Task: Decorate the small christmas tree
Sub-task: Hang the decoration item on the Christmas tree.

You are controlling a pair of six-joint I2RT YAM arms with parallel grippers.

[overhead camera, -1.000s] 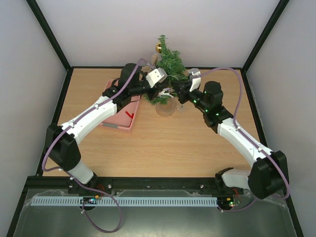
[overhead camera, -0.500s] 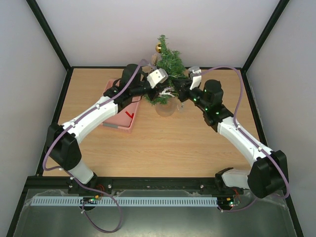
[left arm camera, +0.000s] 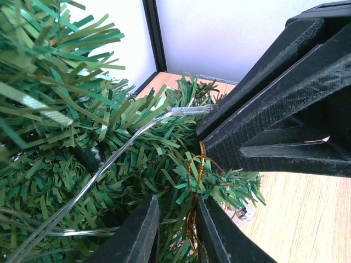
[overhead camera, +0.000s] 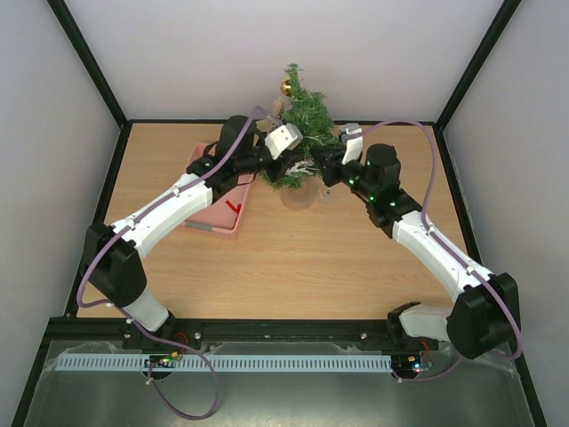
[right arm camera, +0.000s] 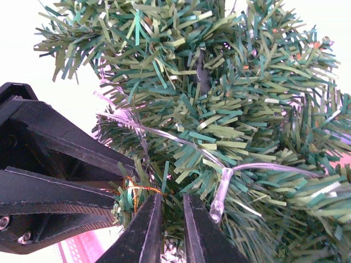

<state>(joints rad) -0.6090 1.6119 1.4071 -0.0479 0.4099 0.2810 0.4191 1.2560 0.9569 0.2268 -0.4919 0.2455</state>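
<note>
Well, left hand (left arm camera: 175, 208) ajar, right hand (right arm camera: 171, 201) also ajar at the bristly green small christmas tree (overhead camera: 307, 111).

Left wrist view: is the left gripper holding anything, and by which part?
Cannot be told. A gold thread loop runs down between the left gripper's fingers, among the small christmas tree's needles, but the jaws stand slightly apart.

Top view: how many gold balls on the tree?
1: a gold ball hangs on the upper left of the tree, near the tip. More may be hidden behind the branches or the arms.
</note>
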